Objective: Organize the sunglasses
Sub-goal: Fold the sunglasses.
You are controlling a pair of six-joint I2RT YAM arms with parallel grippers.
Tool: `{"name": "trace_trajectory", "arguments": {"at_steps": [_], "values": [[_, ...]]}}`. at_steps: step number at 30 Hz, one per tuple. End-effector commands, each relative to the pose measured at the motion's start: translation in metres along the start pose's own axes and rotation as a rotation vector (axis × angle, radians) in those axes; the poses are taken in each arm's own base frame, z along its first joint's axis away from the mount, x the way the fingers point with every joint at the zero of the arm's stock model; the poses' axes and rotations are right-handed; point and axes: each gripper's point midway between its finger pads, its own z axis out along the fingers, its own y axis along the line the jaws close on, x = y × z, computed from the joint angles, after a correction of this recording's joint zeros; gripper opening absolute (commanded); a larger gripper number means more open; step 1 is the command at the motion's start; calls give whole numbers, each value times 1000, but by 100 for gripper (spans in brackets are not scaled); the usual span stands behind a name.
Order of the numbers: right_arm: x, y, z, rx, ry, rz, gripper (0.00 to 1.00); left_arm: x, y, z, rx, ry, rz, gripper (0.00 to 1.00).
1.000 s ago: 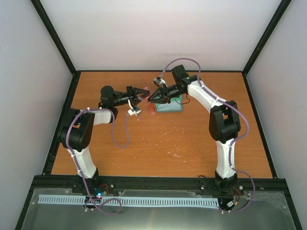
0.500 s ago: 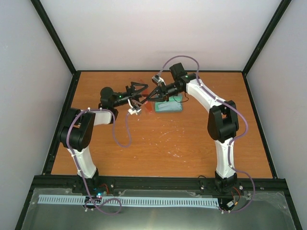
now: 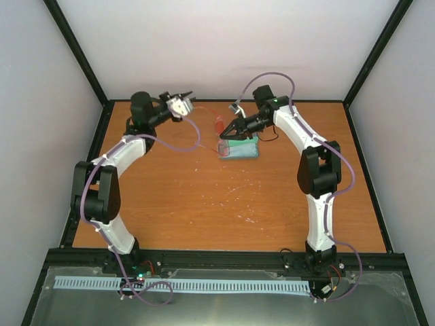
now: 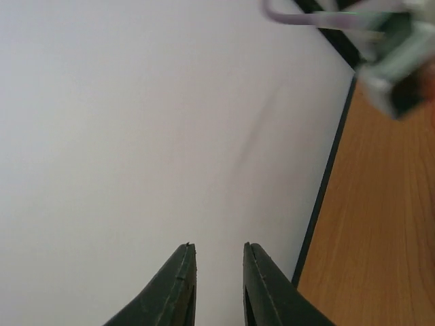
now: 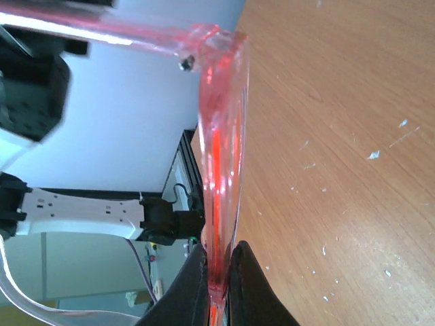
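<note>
The sunglasses (image 3: 219, 124), see-through pinkish-red with a thin red frame, hang in the air in my right gripper (image 3: 225, 135), just left of and above the grey-blue case (image 3: 239, 150) at the back middle of the table. In the right wrist view the jaws are shut on the sunglasses' (image 5: 221, 136) frame, my right gripper (image 5: 217, 257) pinching it edge-on, with one arm of the glasses running along the top. My left gripper (image 3: 185, 97) is raised at the back left, away from the glasses. In the left wrist view my left gripper (image 4: 218, 248) is open and empty, facing the white wall.
The orange table (image 3: 204, 204) is bounded by a black frame and white walls on three sides. The case lies under the right wrist. Purple cables loop beside both arms.
My left gripper was at the sunglasses next to the right gripper; it has let go and swung up to the back left. My right gripper keeps the sunglasses, shifted slightly right.
</note>
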Motion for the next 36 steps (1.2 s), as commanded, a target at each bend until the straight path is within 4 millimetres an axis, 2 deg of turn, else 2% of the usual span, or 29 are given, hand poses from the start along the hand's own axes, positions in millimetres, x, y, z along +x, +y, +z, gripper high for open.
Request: {"name": "trace_trajectory", "arguments": {"at_steps": [1, 5, 8, 13, 19, 23, 30, 36], "values": [[23, -14, 20, 31, 78, 31, 3, 36, -5, 10, 89, 113, -424, 21], [23, -8, 20, 22, 76, 8, 3, 32, 5, 24, 140, 58, -531, 21], [20, -7, 19, 26, 64, -1, 3, 18, -1, 26, 238, -18, -609, 21], [7, -14, 20, 58, 25, 1, 3, -9, -22, 18, 406, -139, -734, 21], [-7, -31, 23, 101, -4, 22, 3, -32, -33, 6, 504, -189, -816, 21], [-17, -33, 24, 103, -25, 15, 3, -43, -45, 0, 543, -203, -825, 21], [-45, -21, 22, 81, -82, -16, 3, -44, -83, -1, 596, -178, -837, 21], [-64, 7, 17, 21, -106, -68, 3, -43, -109, 1, 619, -160, -810, 21]]}}
